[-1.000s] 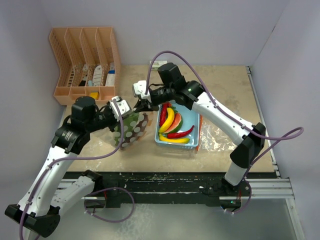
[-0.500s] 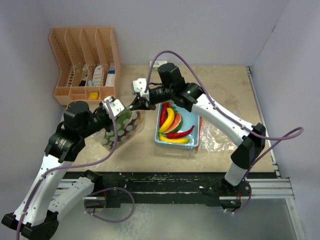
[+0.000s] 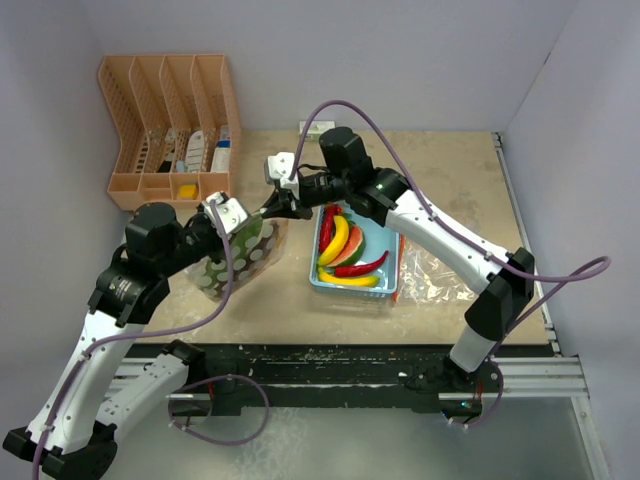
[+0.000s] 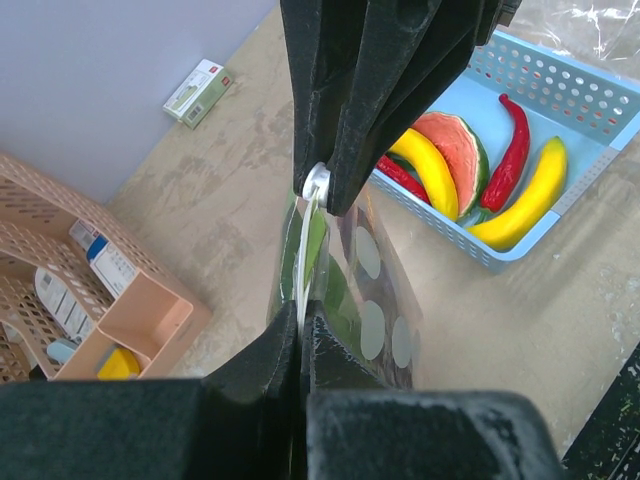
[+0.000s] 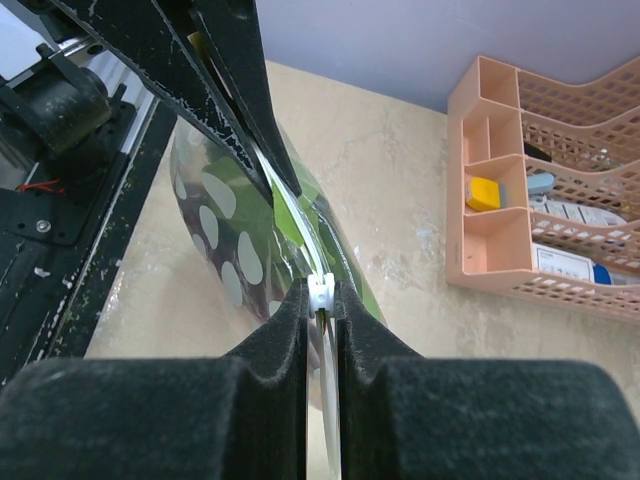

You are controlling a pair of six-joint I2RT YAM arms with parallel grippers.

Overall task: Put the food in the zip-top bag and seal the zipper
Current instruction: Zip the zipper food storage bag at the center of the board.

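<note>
Green dotted bag (image 3: pixel 250 256) spans left gripper (image 4: pixel 302 336) and right gripper (image 5: pixel 322 300), both pinching its zipper (image 4: pixel 303 262).

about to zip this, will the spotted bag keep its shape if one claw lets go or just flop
Probably flops: the bag is thin film that bulges and creases below the edge pinched by the left claw and right claw. Likely light, since two fingertip pinches hold its top up. Its glossy film may slip in a loose grip.

Pale lavender walls (image 3: pixel 400 60) around a mottled beige tabletop (image 3: pixel 450 180), peach organizer (image 3: pixel 165 115)
</note>
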